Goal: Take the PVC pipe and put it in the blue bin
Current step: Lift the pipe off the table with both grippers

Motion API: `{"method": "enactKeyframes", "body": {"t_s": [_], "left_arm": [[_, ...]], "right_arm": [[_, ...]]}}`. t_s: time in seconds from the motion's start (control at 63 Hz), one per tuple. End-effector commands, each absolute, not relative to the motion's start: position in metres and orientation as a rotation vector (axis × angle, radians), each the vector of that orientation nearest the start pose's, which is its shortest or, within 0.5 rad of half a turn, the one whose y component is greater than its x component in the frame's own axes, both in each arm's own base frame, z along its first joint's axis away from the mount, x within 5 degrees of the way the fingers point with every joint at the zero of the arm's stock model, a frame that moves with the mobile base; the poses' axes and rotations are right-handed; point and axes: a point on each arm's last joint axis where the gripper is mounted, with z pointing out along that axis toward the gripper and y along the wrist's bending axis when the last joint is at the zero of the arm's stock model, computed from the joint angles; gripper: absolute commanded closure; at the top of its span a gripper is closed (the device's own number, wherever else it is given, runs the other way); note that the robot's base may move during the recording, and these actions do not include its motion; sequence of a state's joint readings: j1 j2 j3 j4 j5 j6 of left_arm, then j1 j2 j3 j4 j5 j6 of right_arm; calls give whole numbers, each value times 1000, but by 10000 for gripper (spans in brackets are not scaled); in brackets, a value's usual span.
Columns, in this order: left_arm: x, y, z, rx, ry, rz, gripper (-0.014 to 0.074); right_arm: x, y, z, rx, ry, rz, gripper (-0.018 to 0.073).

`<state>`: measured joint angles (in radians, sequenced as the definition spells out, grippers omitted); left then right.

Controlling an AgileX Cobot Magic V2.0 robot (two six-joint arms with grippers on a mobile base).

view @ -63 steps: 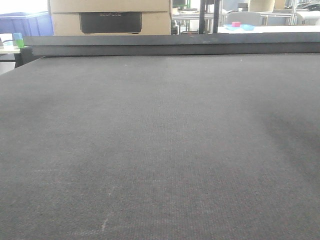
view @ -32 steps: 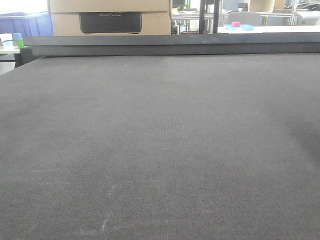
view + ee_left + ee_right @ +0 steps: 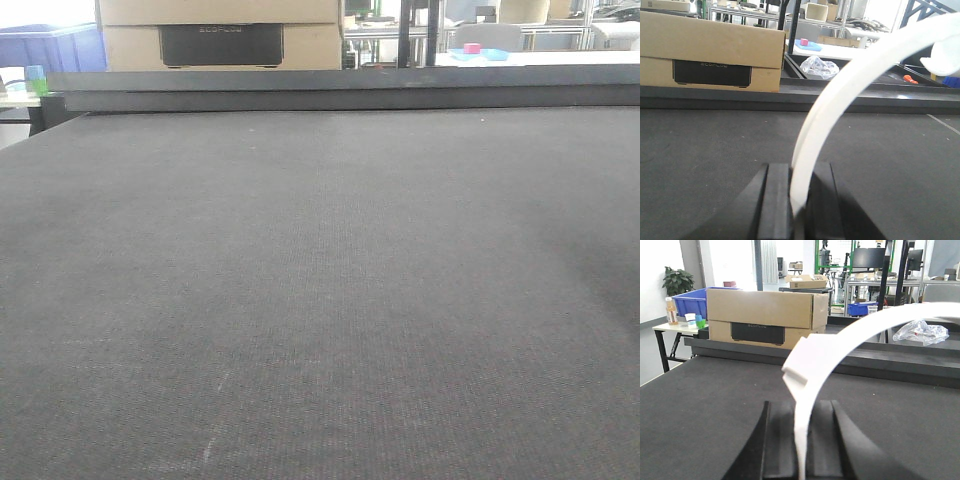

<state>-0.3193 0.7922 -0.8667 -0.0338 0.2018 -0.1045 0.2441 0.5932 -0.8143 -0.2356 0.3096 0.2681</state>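
Nothing is shifting on the dark mat in the front view apart from a faint shadow at its right edge, which is lying a little differently than a second ago; no arm and no pipe are showing there. Both wrist views are telling more: the left gripper is pinching the PVC pipe near its end, with the white arc rising out of the jaws and sweeping up to the right, and the right gripper is clamping a PVC pipe in the same way (whether this is one piece held at both ends or two pieces, I cannot tell). If it is one piece, the arms risk twisting or wrenching it by moving out of step. Gripped so close to an end, the long arc is acting as a lever and could be swivelling or sliding in the jaws on any quick swing. A blue bin is sitting right beside the cardboard box, so the free end may be catching the box or the rim on the way.
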Motion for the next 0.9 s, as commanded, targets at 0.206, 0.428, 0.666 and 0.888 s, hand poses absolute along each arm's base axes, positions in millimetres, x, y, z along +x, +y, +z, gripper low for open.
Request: {"method": "enactKeyframes", "body": {"t_s": [0.206, 0.428, 0.666, 0.888], "left_arm": [[153, -52, 413, 152, 1588, -366, 707], [153, -52, 413, 152, 1588, -366, 707], [153, -52, 413, 152, 1588, -366, 707], [153, -52, 413, 152, 1588, -366, 707]], "right_arm": [[107, 21, 414, -118, 1522, 161, 727], [107, 21, 414, -118, 1522, 161, 727], [107, 21, 414, -118, 1522, 161, 727], [107, 21, 414, -118, 1522, 161, 727]]}}
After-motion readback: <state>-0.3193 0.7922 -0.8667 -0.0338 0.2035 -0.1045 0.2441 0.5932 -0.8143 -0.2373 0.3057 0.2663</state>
